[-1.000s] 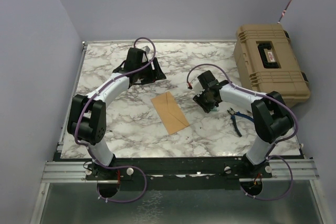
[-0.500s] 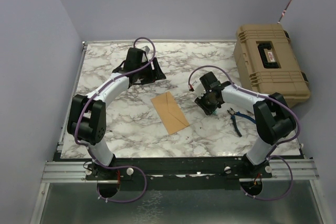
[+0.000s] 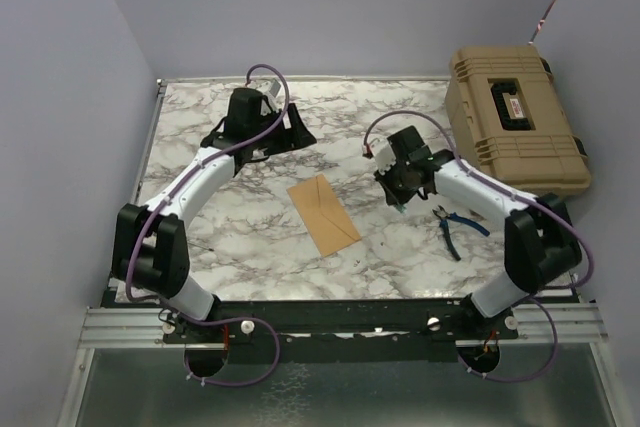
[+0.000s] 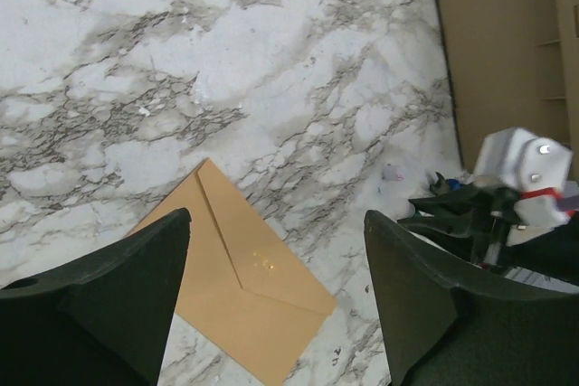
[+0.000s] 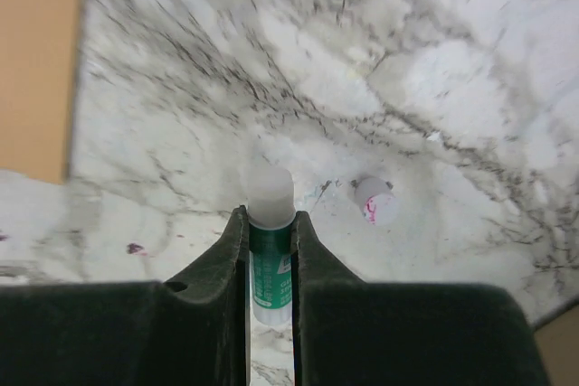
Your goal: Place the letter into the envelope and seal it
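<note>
One step outstanding: sealing the flap

No separate letter shows in any view, so it is judged to be already inside the envelope (image 3: 323, 215). The envelope lies flat on the table (image 3: 250, 247) between the arms. Its pointed flap appears folded down, but sealing is not yet done.

- Right gripper (image 5: 269, 219): clamped on a glue stick (image 5: 269, 189), low over bare marble near the envelope's right side. A small white piece (image 5: 372, 202), possibly the cap, lies beside it.
- Left gripper (image 4: 276, 217): spread wide, holding nothing, above the table beyond the envelope.

Remaining: apply glue, press the flap.
</note>
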Controlling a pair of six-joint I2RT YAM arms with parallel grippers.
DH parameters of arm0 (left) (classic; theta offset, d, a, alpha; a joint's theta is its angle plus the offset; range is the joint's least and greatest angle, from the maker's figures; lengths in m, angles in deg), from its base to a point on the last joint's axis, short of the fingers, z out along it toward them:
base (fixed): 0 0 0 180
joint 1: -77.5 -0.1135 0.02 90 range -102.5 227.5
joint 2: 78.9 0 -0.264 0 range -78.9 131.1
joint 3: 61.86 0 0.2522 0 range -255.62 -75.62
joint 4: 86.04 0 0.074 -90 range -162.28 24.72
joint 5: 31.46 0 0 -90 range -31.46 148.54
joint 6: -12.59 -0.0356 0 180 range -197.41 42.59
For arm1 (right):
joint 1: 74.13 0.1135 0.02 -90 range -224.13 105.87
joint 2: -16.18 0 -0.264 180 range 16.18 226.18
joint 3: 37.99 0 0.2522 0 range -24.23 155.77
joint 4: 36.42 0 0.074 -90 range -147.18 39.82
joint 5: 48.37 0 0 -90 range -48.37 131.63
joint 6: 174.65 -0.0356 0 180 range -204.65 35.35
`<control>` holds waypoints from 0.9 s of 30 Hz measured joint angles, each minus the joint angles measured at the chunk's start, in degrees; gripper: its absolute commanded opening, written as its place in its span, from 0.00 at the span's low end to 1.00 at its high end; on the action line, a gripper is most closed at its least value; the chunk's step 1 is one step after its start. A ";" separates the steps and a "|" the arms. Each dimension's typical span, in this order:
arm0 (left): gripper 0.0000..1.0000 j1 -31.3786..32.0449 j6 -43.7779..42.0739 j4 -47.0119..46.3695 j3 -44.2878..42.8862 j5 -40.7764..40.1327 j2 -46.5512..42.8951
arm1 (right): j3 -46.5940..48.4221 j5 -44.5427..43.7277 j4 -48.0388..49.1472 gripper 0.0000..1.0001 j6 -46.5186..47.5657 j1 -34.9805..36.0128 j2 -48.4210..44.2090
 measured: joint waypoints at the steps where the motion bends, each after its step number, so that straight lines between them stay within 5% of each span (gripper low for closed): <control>1: 0.83 0.00 -0.13 -0.68 0.72 0.68 -1.22 | 0.52 1.05 0.11 0.05 -0.63 0.00 -2.05; 4: 0.93 0.00 -0.44 -3.19 2.32 3.34 -4.02 | 3.30 5.11 1.36 0.06 -3.45 0.00 -8.72; 14: 0.91 0.92 3.48 -22.62 7.76 24.39 -8.44 | 8.31 24.26 23.12 0.10 -24.50 0.00 -17.75; 21: 0.78 3.56 5.05 -31.12 8.02 30.88 -12.07 | 7.30 35.06 38.75 0.10 -42.45 0.00 -16.59; 27: 0.57 4.22 7.82 -36.92 10.62 33.31 -13.11 | 5.53 40.09 50.03 0.10 -53.44 0.00 -14.75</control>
